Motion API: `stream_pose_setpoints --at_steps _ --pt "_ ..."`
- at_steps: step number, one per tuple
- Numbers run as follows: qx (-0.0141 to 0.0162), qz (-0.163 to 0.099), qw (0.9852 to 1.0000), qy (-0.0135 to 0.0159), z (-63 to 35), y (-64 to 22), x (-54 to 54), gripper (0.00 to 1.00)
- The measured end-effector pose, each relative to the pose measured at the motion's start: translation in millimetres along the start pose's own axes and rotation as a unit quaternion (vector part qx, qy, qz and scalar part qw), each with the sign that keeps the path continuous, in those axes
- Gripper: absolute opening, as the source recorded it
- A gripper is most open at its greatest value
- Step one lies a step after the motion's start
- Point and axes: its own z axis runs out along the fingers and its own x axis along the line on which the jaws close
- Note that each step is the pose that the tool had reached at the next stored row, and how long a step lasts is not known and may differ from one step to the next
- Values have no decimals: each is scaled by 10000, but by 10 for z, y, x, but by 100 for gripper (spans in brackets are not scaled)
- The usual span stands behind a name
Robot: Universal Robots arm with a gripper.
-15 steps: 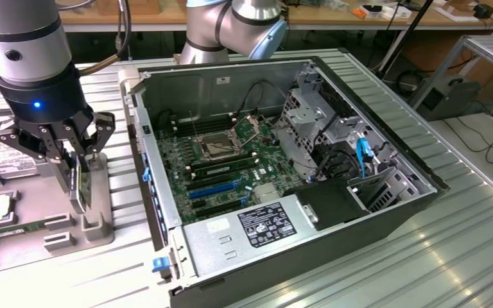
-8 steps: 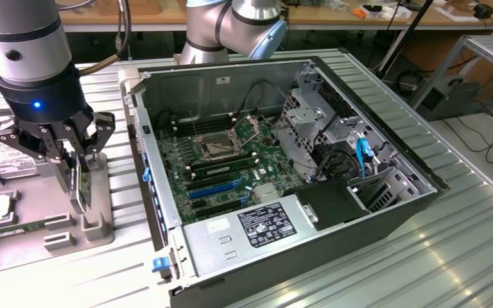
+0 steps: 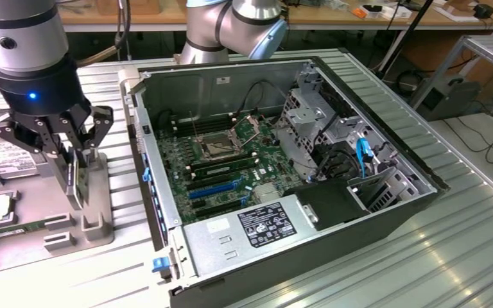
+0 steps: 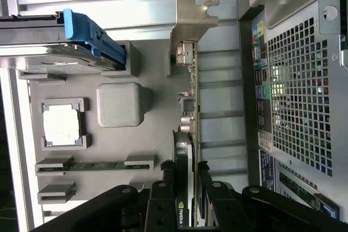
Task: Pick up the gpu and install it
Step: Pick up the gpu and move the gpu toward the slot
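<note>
Gpu (image 4: 193,107) hangs on edge above the grey holder tray (image 3: 99,205), at the exterior view's left, just beside the open computer case (image 3: 384,212). Its silver bracket (image 4: 193,17) is at the end away from the wrist. We see the gripper (image 4: 187,169) straddling it from above. The fingers (image 4: 160,199) clasp the gpu, one on each flat face, near the end opposite the bracket. Its lower edge is clear of the holder.

We judge the step in hand to be the pick-up. To do it well, we would keep the grip square on both faces and draw the gpu straight up without tilt, since a thin board held near one end may swing or bind. The bracket sits near the case wall, so we would mind that side.

On the tray we also find a hard drive (image 4: 54,61) with a blue rail, a processor chip (image 4: 61,124) in a square nest, a memory stick (image 4: 92,165) in its cradle, and another cradle (image 4: 57,194) that looks unfilled. Inside the case lie the motherboard (image 3: 171,157), a blue expansion slot (image 3: 212,188) and the power supply (image 3: 259,224)
</note>
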Motion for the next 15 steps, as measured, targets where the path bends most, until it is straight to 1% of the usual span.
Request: stream_pose_setpoints --at_steps 2,5,15 --pt "0 0 10000 5 -33 0 0 27" --pt "2 0 10000 20 -124 0 0 27" --pt "3 0 10000 39 -263 1 0 27"
